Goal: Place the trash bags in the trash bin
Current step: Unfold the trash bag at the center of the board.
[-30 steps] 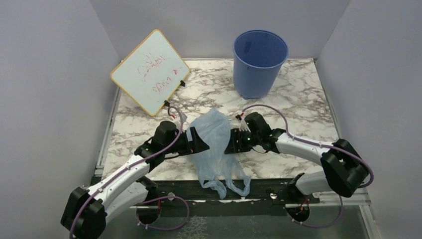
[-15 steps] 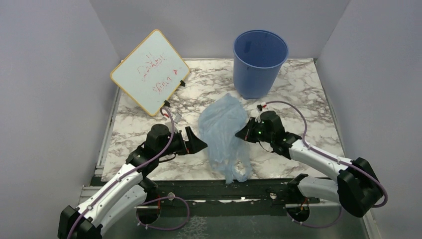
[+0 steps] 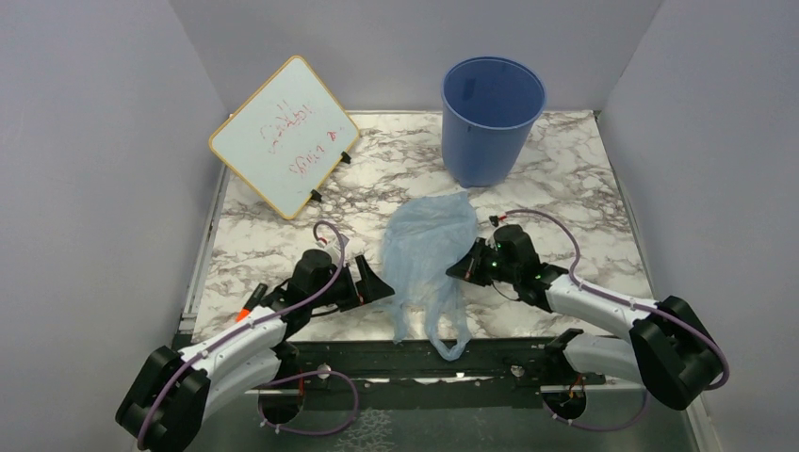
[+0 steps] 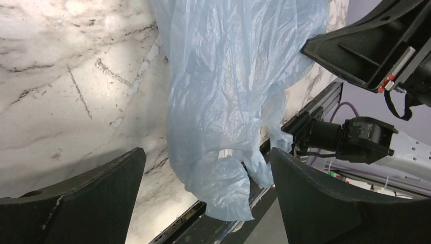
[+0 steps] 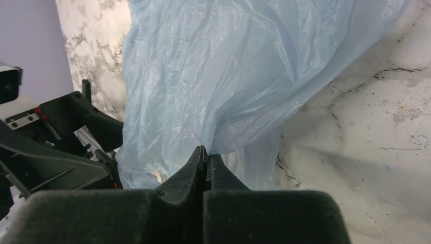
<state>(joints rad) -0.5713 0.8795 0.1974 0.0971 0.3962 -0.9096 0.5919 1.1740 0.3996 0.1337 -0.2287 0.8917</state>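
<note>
Bag (image 3: 429, 254): light blue, translucent and crinkled; outside the bin, lying on the marble table (image 3: 584, 226) between the two grippers. Far end close to the bin's foot. Near end, with its handle loops, trailing over the table's front edge onto the dark rail (image 3: 499, 358).

Bin (image 3: 492, 122): blue, upright, at the back of the table and right of centre, mouth facing up.

Right gripper (image 3: 456, 273): jaws pressed fully together, a fold at the bag's right edge pinched at the tips. In the wrist view, film bunched and drawn in toward the closed fingertips (image 5: 198, 158), the rest of the bag fanning out beyond them over the marble.

Left gripper (image 3: 380, 284): jaws spread wide, nothing held. Just beside the bag's left edge, low over the table and pointing toward it. In the wrist view, the bag's lower part framed between the two dark fingers (image 4: 91, 198), touching neither as far as can be seen.

Board (image 3: 285, 135): white with a pale yellow rim and red scribbles, tilted on one corner at the back left, well apart from the bag and the bin.

Arms: both reaching inward from the near edge, grippers facing each other across the bag, left one nearer the front edge.

Task state: bag not yet in the bin.
</note>
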